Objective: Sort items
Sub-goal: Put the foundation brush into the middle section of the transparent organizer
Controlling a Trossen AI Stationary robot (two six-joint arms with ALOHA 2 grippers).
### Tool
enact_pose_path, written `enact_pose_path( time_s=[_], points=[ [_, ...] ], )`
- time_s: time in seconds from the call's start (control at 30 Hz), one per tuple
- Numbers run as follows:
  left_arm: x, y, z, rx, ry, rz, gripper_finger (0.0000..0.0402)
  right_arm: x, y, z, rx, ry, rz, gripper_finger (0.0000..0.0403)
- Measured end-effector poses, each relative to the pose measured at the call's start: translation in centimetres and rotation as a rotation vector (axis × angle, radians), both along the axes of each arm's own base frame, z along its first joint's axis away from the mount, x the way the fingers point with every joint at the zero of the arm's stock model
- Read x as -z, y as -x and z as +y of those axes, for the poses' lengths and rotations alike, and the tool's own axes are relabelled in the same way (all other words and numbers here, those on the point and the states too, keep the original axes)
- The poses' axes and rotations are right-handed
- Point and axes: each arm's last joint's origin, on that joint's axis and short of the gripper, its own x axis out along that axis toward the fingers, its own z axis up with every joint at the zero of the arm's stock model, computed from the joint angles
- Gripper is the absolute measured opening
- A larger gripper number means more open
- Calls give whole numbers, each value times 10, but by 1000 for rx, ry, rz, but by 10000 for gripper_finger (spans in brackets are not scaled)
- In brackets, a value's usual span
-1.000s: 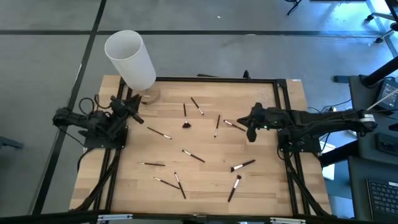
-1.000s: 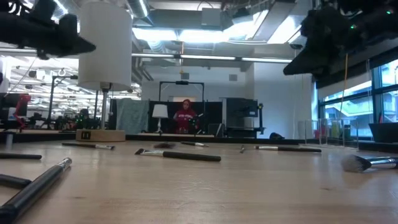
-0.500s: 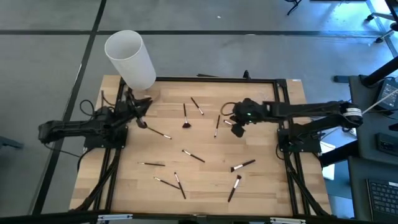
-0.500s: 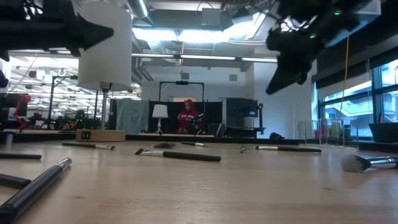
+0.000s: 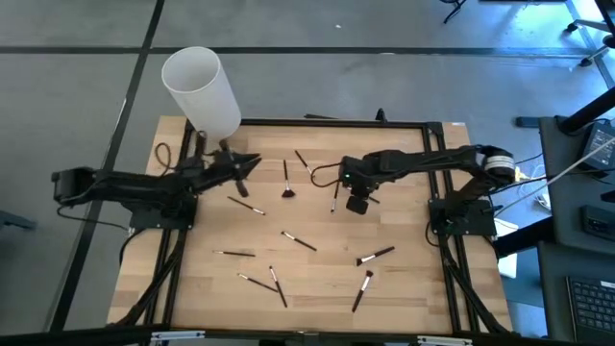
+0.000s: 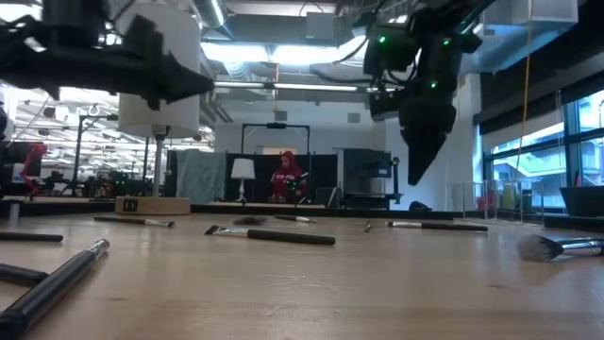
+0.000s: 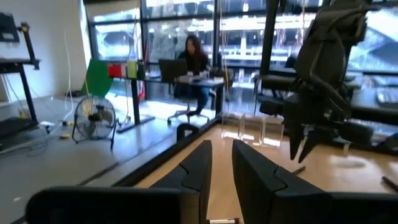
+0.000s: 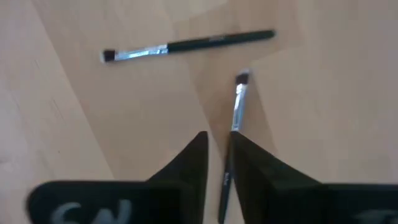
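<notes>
Several slim dark-handled brushes lie flat and scattered on the wooden table [image 5: 404, 288], among them one with a fanned tip [image 5: 285, 181] and one beside my right gripper [image 5: 335, 195]. My right gripper [image 5: 357, 203] points down, low above the table [image 6: 415, 175]. Its fingers stand a narrow gap apart [image 8: 216, 142] over one brush [image 8: 237, 102], clear of it. A second brush [image 8: 186, 46] lies farther off. My left gripper [image 5: 253, 160] points level toward the table's middle, a narrow gap between its fingers [image 7: 221, 155], holding nothing.
A tall white cylinder [image 5: 202, 91] stands on a small block at the table's far left corner, just behind my left arm. More brushes lie toward the near edge [image 5: 278, 286] [image 5: 362, 290] and on the near right [image 5: 375, 256]. A black frame edges the table.
My right gripper has swung from the right toward the table's middle and tipped from slanting forward to pointing nearly straight down, coming down low above the brushes. My left gripper has reached out level from the left edge toward the table's middle. No brush has moved.
</notes>
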Motion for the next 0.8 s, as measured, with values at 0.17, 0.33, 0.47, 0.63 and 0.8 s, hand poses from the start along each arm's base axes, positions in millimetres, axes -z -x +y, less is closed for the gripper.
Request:
enact_pose_path(
  time_s=[0.17,0.33,0.47,0.63,0.8],
  points=[
    [2,-31,9,-4,-16,75,59,18,-7,-10,9,-18,74,112],
    [8,-48,18,-25,-39,42,59,34,-6,-21,10,-31,153,115],
    [8,-49,28,-65,-29,-26,59,39,-6,-27,3,-33,172,116],
    [7,-46,35,-90,-27,-46,59,40,-7,-30,12,-75,146,116],
    [1,-44,36,-103,-96,-66,59,40,-10,-32,24,-73,115,116]
  ],
)
